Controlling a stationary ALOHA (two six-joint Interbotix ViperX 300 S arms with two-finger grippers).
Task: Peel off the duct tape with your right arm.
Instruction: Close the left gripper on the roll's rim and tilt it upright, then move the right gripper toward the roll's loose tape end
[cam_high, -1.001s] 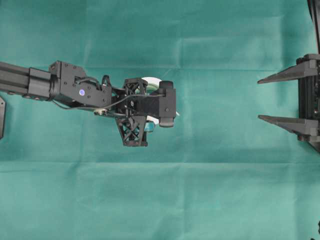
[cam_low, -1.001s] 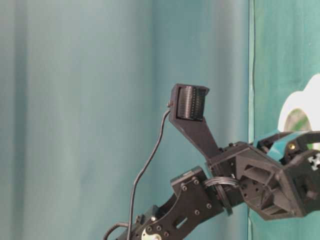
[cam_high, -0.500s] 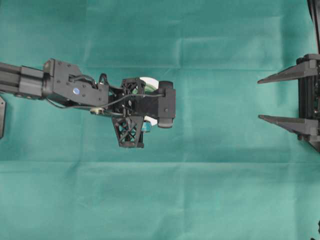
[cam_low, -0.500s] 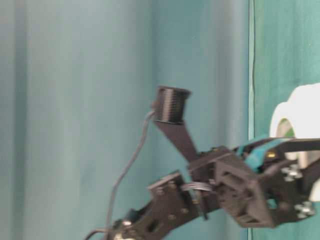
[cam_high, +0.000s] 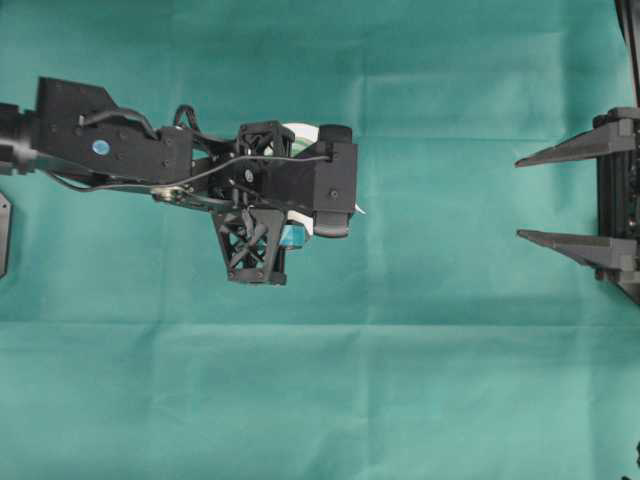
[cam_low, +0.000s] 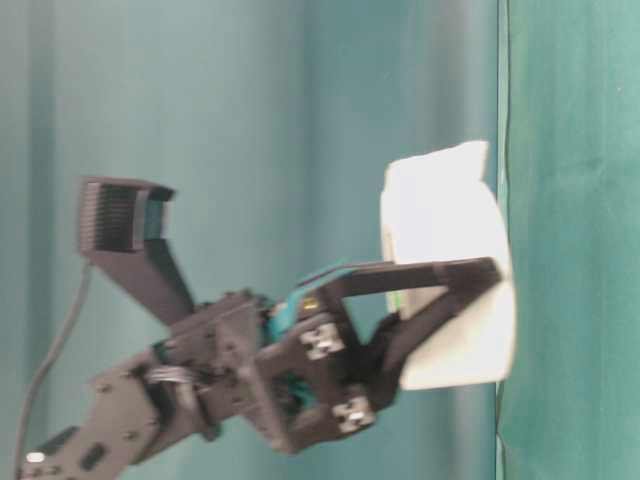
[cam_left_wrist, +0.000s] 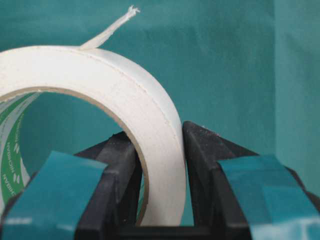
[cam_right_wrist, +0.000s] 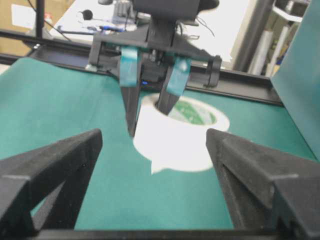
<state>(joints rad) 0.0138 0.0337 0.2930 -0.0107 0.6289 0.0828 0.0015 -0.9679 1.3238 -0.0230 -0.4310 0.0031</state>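
The duct tape (cam_left_wrist: 150, 115), a wide white roll with a green-and-white printed core, is pinched through its wall by my left gripper (cam_left_wrist: 159, 131), one teal-patched finger inside the ring and one outside. Overhead, the left gripper (cam_high: 300, 225) and its camera mount hide most of the duct tape (cam_high: 300, 132). The side view shows the roll (cam_low: 445, 215) held in that gripper (cam_low: 480, 285). A short loose tab (cam_right_wrist: 157, 167) sticks out toward my right gripper (cam_right_wrist: 154, 137). The right gripper (cam_high: 519, 198) stands open at the right edge, well away from the roll, with nothing between its plain black fingers.
Green cloth (cam_high: 420, 380) covers the whole table. A black bracket (cam_high: 3, 235) sits at the left edge. A black frame rail (cam_right_wrist: 240, 82) runs behind the left arm, with room clutter beyond it.
The left arm has risen with the roll and looks larger from overhead. In the side view the roll has shifted far left. The right gripper has not moved.
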